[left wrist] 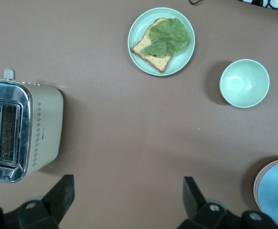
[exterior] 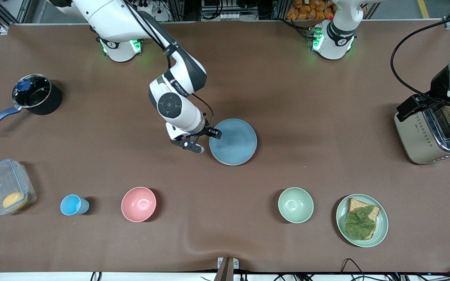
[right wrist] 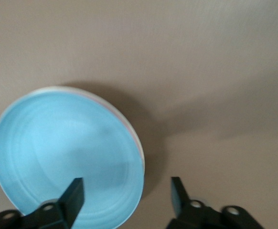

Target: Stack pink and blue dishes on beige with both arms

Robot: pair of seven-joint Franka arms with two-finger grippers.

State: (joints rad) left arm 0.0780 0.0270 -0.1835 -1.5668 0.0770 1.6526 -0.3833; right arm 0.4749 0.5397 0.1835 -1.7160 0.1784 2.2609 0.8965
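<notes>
The blue dish (exterior: pixel 233 141) lies on top of a stack at the middle of the table. A thin rim of the pink dish (left wrist: pixel 256 183) peeks out just under it. Below them only a pale edge of the beige plate (right wrist: pixel 141 151) shows. My right gripper (exterior: pixel 204 140) is open and straddles the blue dish's rim at the right arm's end, one finger (right wrist: pixel 74 191) over the dish and the other outside it; it holds nothing. My left gripper (left wrist: pixel 128 188) hangs open and empty over bare table beside the toaster (left wrist: pixel 24 129).
A lidded pot (exterior: pixel 36 95) stands toward the right arm's end. Nearer the front camera are a clear box (exterior: pixel 6 186), a blue cup (exterior: pixel 73 205), a pink bowl (exterior: pixel 138 204), a green bowl (exterior: pixel 295 205) and a green plate (exterior: pixel 381 226) with bread and lettuce.
</notes>
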